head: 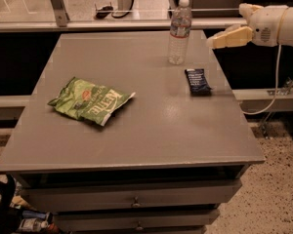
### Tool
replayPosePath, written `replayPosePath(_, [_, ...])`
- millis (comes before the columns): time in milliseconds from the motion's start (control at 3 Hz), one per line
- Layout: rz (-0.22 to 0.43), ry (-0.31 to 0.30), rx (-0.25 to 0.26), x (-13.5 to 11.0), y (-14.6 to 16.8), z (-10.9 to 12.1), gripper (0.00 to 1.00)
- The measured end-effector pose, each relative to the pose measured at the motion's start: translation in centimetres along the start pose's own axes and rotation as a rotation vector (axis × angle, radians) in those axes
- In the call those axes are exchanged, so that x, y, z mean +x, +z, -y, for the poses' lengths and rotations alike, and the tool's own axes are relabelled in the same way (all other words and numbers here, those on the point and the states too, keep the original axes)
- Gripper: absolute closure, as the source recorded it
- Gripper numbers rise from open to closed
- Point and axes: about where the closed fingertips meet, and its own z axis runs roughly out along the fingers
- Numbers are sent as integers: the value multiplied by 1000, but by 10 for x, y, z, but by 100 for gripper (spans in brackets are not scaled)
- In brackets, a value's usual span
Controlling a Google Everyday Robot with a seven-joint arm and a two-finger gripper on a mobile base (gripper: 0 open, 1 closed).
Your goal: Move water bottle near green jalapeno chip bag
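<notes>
The water bottle (179, 30), clear with a white cap and a reddish label band, stands upright near the far right of the grey table (151, 135). The green jalapeno chip bag (90, 101) lies flat at the table's left middle, far from the bottle. My gripper (214, 41) hangs at the right edge of the table, pointing left toward the bottle at about its mid height. It is a short gap to the right of the bottle and holds nothing.
A small dark blue snack wrapper (197, 80) lies on the table in front of the bottle, below the gripper. A white cable (276, 89) hangs behind the arm on the right. A rail and glass partition (112, 24) run behind the table.
</notes>
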Motion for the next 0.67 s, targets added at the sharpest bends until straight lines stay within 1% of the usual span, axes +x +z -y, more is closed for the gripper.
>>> replayPosePath(333, [46, 36, -30, 1, 42, 24, 0])
replayPosePath(667, [72, 53, -60, 1, 68, 30, 0])
